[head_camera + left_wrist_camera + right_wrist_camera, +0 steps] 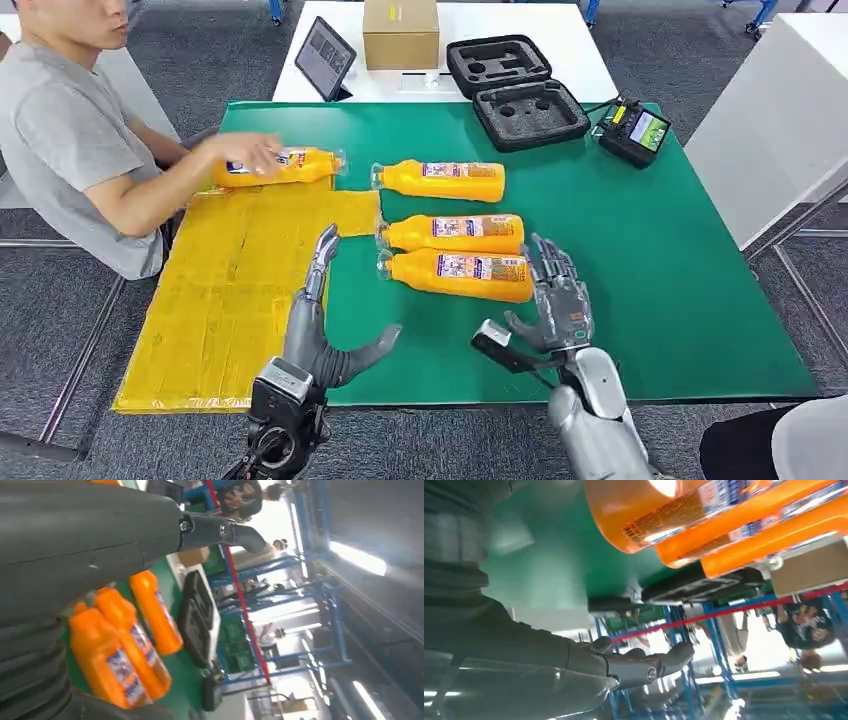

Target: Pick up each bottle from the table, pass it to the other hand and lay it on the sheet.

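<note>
Tabletop: green, carried 3 bottles lying parallel for pickup.
Sheet: yellow, left of them; a person's hand rested on a 4th bottle there.
Nearest bottle: just beside right hand.
Hands: left hand and right both released, fingers spread, grasping nothing.

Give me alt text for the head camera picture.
Both robot hands, left hand and right hand, hover open over a green table beside three orange bottles. A seated person's hand rests on a fourth bottle at the yellow sheet's far edge.
</note>
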`<state>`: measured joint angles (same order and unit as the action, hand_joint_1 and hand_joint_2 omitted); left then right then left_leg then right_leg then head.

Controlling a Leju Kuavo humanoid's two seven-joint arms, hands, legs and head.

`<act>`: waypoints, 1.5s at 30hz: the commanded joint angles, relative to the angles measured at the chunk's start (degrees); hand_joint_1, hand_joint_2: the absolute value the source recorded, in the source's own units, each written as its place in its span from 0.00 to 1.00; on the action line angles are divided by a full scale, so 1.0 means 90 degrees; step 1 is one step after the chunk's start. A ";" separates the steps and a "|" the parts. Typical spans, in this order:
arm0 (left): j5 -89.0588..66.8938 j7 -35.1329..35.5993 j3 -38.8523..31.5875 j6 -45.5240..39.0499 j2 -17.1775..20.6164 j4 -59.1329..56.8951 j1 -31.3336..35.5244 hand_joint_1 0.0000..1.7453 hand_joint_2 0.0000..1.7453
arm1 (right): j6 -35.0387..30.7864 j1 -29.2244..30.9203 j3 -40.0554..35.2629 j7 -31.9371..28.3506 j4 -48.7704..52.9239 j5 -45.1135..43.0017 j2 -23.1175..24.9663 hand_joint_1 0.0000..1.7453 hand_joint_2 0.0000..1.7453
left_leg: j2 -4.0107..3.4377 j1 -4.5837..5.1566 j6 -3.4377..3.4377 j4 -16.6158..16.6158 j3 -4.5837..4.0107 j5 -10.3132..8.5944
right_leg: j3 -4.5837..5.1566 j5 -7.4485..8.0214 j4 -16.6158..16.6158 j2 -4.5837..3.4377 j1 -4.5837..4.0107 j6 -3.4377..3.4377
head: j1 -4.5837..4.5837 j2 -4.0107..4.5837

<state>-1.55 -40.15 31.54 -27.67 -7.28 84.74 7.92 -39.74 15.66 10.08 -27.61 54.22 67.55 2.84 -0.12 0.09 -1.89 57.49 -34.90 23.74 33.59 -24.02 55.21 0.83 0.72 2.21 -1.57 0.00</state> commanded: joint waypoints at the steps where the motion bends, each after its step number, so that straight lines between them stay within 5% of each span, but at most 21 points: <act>1: 0.0069 0.0017 0.0277 -0.0015 -0.0002 -0.0168 0.0336 0.00 1.00 | -0.0029 0.0752 -0.0035 -0.0117 -0.1484 -0.0151 -0.0292 0.00 1.00 | -0.0005 -0.0004 0.0010 -0.0001 0.0019 0.0008 | -0.0018 -0.0004 -0.0003 -0.0011 -0.0003 -0.0008 | 0.0000 0.0000; 10: 0.0184 0.0017 0.0345 0.0024 -0.0049 -0.0289 0.0625 0.00 1.00 | 0.0034 0.1608 -0.0504 -0.0108 -0.2769 -0.0161 -0.0517 0.00 1.00 | -0.0009 -0.0003 0.0009 0.0006 0.0008 0.0007 | -0.0006 -0.0002 0.0003 -0.0015 -0.0003 -0.0007 | -0.0005 0.0000; 19: 0.0193 0.0017 0.0378 -0.0071 -0.0041 -0.0294 0.0654 0.00 1.00 | 0.0021 0.1711 -0.0587 -0.0277 -0.2900 -0.0269 -0.0480 0.00 1.00 | -0.0006 -0.0003 0.0009 0.0001 0.0016 0.0008 | -0.0014 -0.0005 0.0000 -0.0013 -0.0003 -0.0008 | -0.0002 0.0000; 32: 0.0351 0.0017 0.0495 0.0053 -0.0323 -0.0871 0.0958 0.00 1.00 | 0.0646 0.1797 -0.0864 -0.1264 -0.3049 -0.1340 0.0349 0.00 1.00 | -0.0020 -0.0007 0.0014 0.0003 0.0021 0.0013 | -0.0014 -0.0006 0.0003 -0.0030 -0.0006 -0.0013 | -0.0002 0.0000; 45: 0.0427 0.0017 0.0501 0.0141 -0.0374 -0.0892 0.0978 0.00 1.00 | 0.0981 0.1871 -0.1186 -0.0765 -0.3307 -0.1258 0.0340 0.00 1.00 | -0.0001 -0.0002 0.0005 0.0000 0.0005 0.0001 | -0.0005 -0.0002 -0.0001 -0.0005 -0.0002 -0.0004 | 0.0000 0.0000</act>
<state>1.77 -40.15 35.58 -26.21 -11.23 80.21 15.03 -32.46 29.62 1.46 -36.30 29.94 56.52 6.36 -0.11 0.08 -1.91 57.49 -34.97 23.71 33.65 -24.01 55.22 0.84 0.71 2.22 -1.57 0.00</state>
